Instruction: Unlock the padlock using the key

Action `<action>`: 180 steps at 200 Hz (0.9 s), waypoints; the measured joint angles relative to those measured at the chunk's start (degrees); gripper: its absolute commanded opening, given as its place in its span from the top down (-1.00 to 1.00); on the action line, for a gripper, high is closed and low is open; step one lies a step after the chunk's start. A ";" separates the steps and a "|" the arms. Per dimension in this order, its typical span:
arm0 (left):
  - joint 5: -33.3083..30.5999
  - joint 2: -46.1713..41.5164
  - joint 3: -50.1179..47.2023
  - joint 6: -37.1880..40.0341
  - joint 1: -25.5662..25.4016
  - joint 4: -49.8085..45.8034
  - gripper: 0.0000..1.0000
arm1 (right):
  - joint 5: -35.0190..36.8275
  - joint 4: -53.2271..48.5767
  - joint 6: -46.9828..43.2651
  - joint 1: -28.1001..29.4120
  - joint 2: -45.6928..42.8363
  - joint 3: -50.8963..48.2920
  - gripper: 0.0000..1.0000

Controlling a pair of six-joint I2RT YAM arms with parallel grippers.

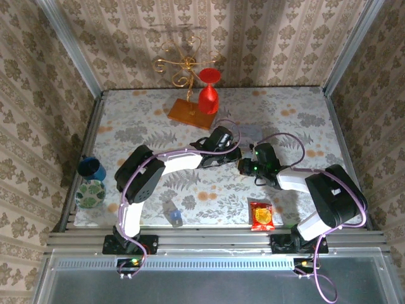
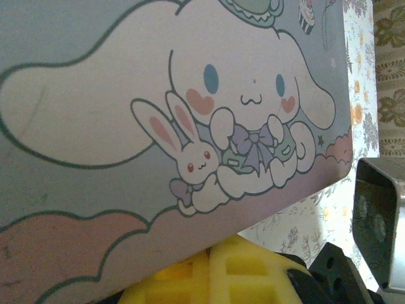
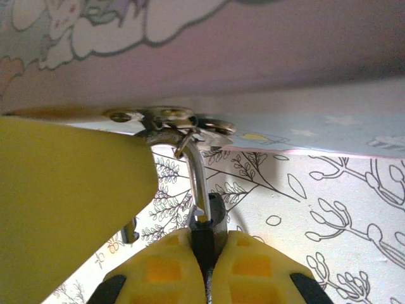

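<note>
Right fingers (image 3: 253, 269) pinch the padlock (image 3: 216, 221), shackle hooked through the tin's hasp (image 3: 166, 118).

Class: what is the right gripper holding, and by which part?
The padlock, pinched by its dark body; its shackle hangs from the tin box's latch.

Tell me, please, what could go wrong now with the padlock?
The right gripper pinches the padlock only at its fingertips, so it may slip out. The padlock is hooked through the hasp of the box, so a pull could drag or tilt the box.
</note>
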 measured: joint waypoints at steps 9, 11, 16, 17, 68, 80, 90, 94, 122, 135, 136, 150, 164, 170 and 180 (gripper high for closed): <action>0.13 0.00 -0.20 -0.15 0.02 0.17 0.53 | 0.02 -0.17 0.57 -0.04 0.00 0.00 1.00; 0.20 0.00 -0.28 -0.48 0.00 0.31 0.50 | 0.04 -0.26 0.87 -0.07 0.00 -0.02 1.00; 0.35 0.00 -0.44 -0.44 0.00 0.50 0.40 | 0.04 -0.39 1.29 -0.33 0.00 -0.15 1.00; 0.39 0.00 -0.46 -0.57 0.00 0.57 0.37 | 0.04 -0.39 1.36 -0.35 0.00 -0.17 1.00; 0.22 -1.90 -2.32 -0.04 -0.09 1.05 -0.40 | -1.99 1.31 6.84 -3.34 0.00 -2.08 1.00; -0.28 -3.34 -3.19 0.52 -0.11 0.79 -0.42 | -2.60 1.36 8.11 -3.61 0.00 -2.16 1.00; -0.96 -5.05 -4.00 1.36 -0.13 0.00 -0.44 | -3.04 1.36 9.29 -3.74 0.00 -2.16 1.00; -1.33 -5.70 -4.28 1.70 -0.15 -0.33 -0.48 | -3.17 1.36 9.81 -3.80 0.00 -2.16 1.00; -6.69 -10.40 -5.09 6.25 -1.01 -3.74 -0.53 | -4.59 1.44 13.18 -4.17 0.00 -2.16 1.00; -9.92 -11.85 -4.92 8.72 -1.51 -5.64 -0.56 | -5.20 1.57 14.67 -4.48 0.00 -2.16 1.00; -10.12 -11.91 -4.90 8.92 -1.53 -5.75 -0.56 | -5.22 1.57 14.75 -4.48 0.00 -2.16 1.00; -13.60 -12.28 -4.22 11.78 -1.92 -7.78 -0.76 | -5.90 1.64 16.39 -4.81 0.00 -2.16 1.00; -17.09 -12.15 -3.45 14.53 -2.12 -9.73 -0.99 | -6.34 1.88 18.16 -5.07 0.00 -2.16 1.00; -18.60 -12.04 -3.08 15.50 -2.23 -10.51 -1.00 | -6.43 2.01 18.99 -5.14 0.00 -2.16 1.00; -21.14 -11.65 -2.23 16.87 -2.23 -11.87 -1.00 | -6.49 2.25 20.28 -5.18 0.00 -2.16 1.00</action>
